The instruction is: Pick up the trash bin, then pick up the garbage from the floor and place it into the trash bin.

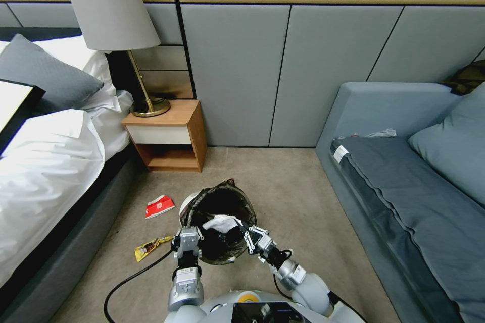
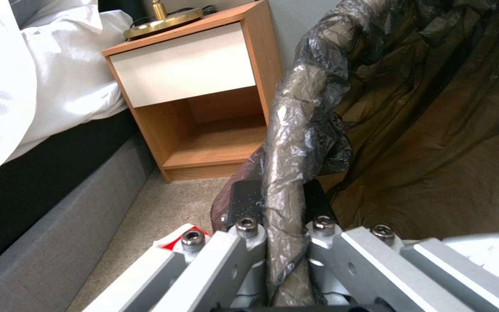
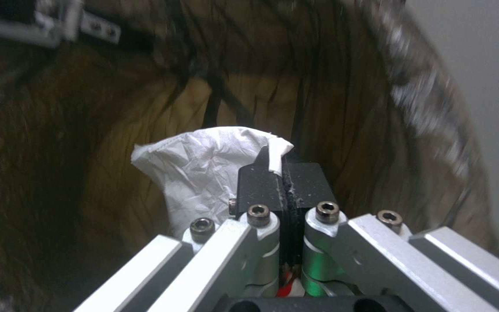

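Note:
The trash bin (image 1: 243,200), white with a black bag liner, is held in front of me above the carpet. My left gripper (image 1: 188,236) is shut on its bag-covered rim (image 2: 287,173). My right gripper (image 1: 246,232) is shut on a crumpled white paper (image 1: 220,222), a piece of garbage, over the bin's mouth. The right wrist view shows that paper (image 3: 200,171) pinched between the black pads (image 3: 258,186), with the liner all around it. More garbage lies on the floor to the left: a red and white wrapper (image 1: 159,206) and a yellow wrapper (image 1: 151,247).
A wooden nightstand (image 1: 169,136) with a brass lamp (image 1: 149,106) stands against the wall ahead on the left. The bed (image 1: 45,161) runs along the left and a grey sofa (image 1: 404,181) along the right. Open carpet lies between them.

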